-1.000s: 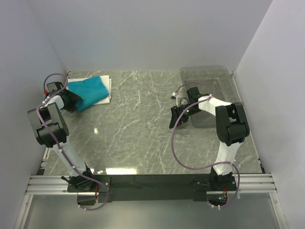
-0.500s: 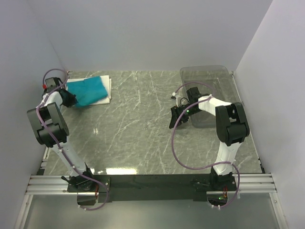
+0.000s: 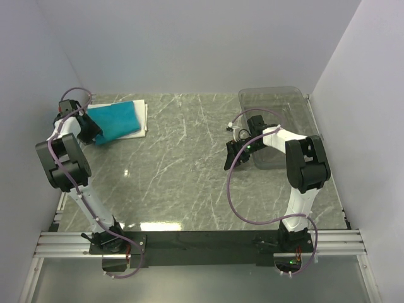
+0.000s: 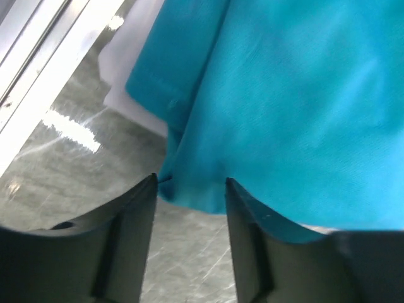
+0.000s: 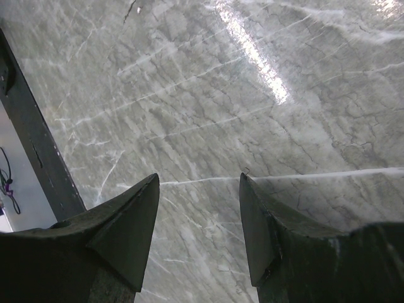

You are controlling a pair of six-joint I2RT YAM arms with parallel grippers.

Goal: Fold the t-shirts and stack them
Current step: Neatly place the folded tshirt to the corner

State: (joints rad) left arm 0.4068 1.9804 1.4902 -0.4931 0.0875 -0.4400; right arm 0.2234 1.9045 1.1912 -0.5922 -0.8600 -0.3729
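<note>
Teal shirt (image 3: 117,120) lies folded on the white shirt (image 3: 143,117) in the far-left corner of the counter (image 3: 183,177), its near corner spilling past the white edge. Left jaws stand partly apart at that corner, the teal hem at their tips and counter showing between them. Right jaws are spread over the counter, near the bin (image 3: 287,104).

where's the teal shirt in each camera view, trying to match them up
Top external: the teal t-shirt lies at the far-left corner of the marble table, on top of the white t-shirt.
Left wrist: the teal t-shirt fills the upper right, its near edge just past the left hand.
Right wrist: not in it; only bare marble.
Shared landmark: the white t-shirt peeking out beneath it, seen in the top and left wrist views.
</note>
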